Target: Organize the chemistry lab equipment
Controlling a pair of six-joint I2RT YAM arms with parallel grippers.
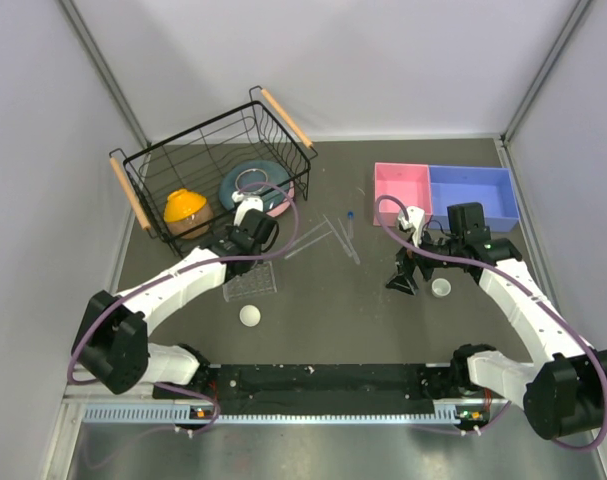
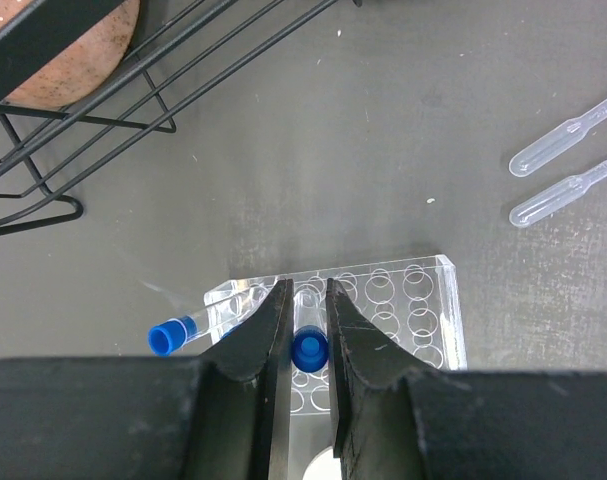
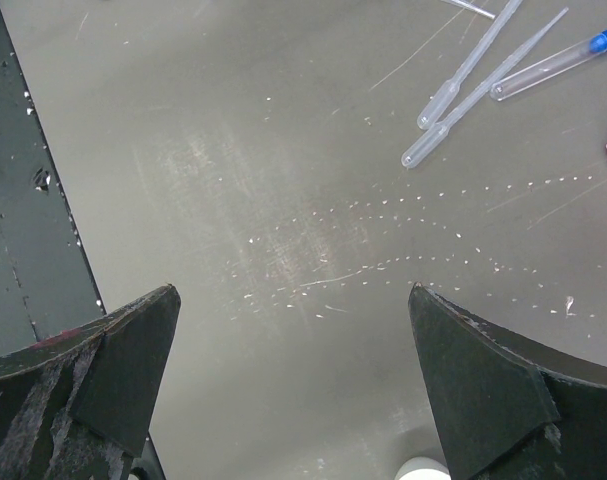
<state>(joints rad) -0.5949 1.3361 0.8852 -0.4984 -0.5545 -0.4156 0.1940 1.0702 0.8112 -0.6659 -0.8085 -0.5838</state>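
My left gripper (image 2: 306, 285) is shut on a blue-capped clear tube (image 2: 309, 348) that stands upright in the clear flat rack (image 2: 419, 300). A second blue-capped tube (image 2: 178, 332) leans out of the rack's left side. In the top view the left gripper (image 1: 245, 262) is over the rack (image 1: 253, 283), with a white ball (image 1: 250, 315) just in front. My right gripper (image 3: 291, 290) is open and empty over bare table; it shows in the top view (image 1: 413, 276) beside a white cup (image 1: 441, 288). Thin clear rods (image 1: 331, 236) and a loose blue-capped tube (image 1: 350, 215) lie mid-table.
A black wire basket (image 1: 143, 170) at back left holds an orange bowl (image 1: 185, 208) and a teal-pink bowl (image 1: 255, 186). A pink bin (image 1: 401, 185) and a blue bin (image 1: 473, 190) stand at back right. The basket's wires (image 2: 103, 110) are close to the rack.
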